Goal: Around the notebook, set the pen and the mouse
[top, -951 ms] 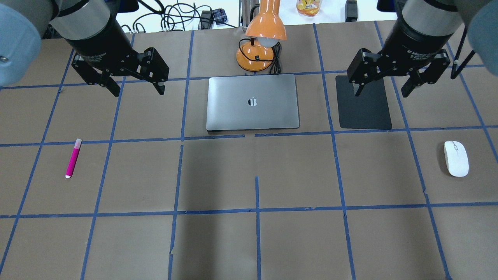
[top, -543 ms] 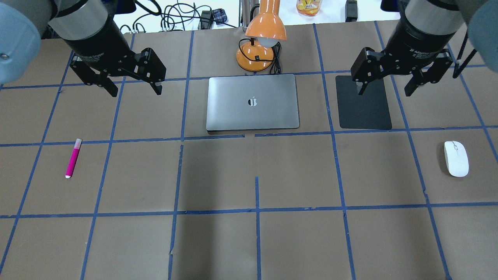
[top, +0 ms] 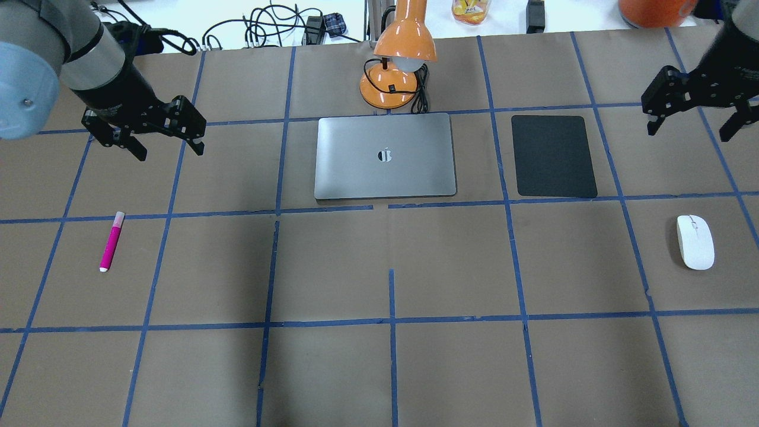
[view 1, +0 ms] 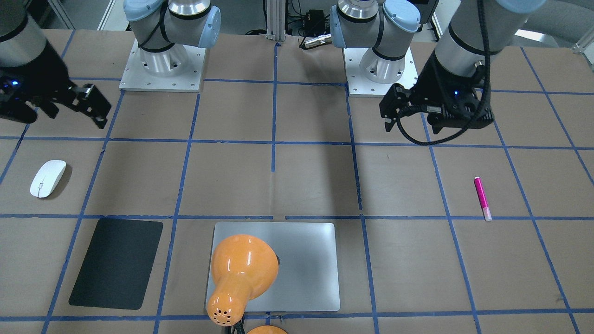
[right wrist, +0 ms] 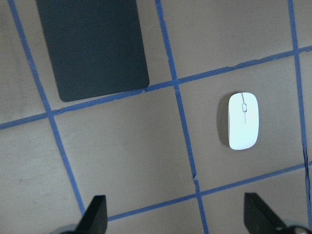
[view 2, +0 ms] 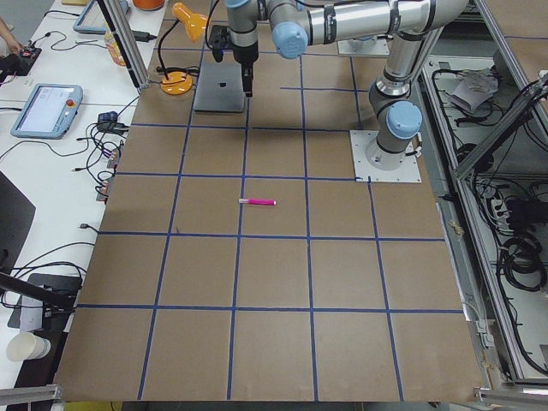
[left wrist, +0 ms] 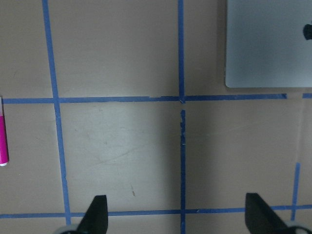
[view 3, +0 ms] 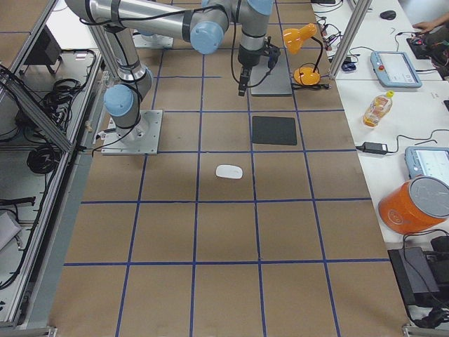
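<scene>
The notebook (top: 385, 155) lies shut and flat on the bench (top: 450, 267). The pen (top: 112, 241) lies well to the notebook's left and nearer the robot, its whitish cap end pointing away from the robot. The mouse (top: 695, 242) rests well to the notebook's right, also nearer the robot, out past a black mat (top: 554, 155) lying just right of the notebook. An orange lamp (top: 394, 65) stands just behind the notebook. The left jaws hang wide open and empty above the bench, left of the notebook; the right jaws, likewise wide open and empty, hang far to the notebook's right, beyond the mat
</scene>
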Controlling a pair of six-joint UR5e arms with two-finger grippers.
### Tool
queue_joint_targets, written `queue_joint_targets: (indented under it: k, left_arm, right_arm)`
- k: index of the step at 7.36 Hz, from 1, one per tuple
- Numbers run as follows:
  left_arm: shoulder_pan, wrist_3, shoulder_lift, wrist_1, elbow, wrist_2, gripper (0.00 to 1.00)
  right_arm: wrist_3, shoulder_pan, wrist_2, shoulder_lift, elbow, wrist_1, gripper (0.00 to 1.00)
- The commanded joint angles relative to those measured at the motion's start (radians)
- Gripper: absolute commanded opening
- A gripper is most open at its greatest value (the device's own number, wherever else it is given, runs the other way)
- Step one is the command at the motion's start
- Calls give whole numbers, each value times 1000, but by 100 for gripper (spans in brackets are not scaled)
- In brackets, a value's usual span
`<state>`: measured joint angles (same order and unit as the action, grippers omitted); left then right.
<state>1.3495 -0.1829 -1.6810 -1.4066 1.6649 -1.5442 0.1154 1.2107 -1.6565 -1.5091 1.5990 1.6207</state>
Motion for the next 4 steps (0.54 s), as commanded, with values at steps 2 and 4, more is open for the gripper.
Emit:
queue_joint_targets:
  k: [2,4]
  left_arm:
    - [-220,-287,-116,388,204,3,100]
    - [-361,-483,-186,571,288,1,100]
  right_arm:
    - [166,-195,14,64,157,277,100]
    - [224,-218,38,66,286,443,100]
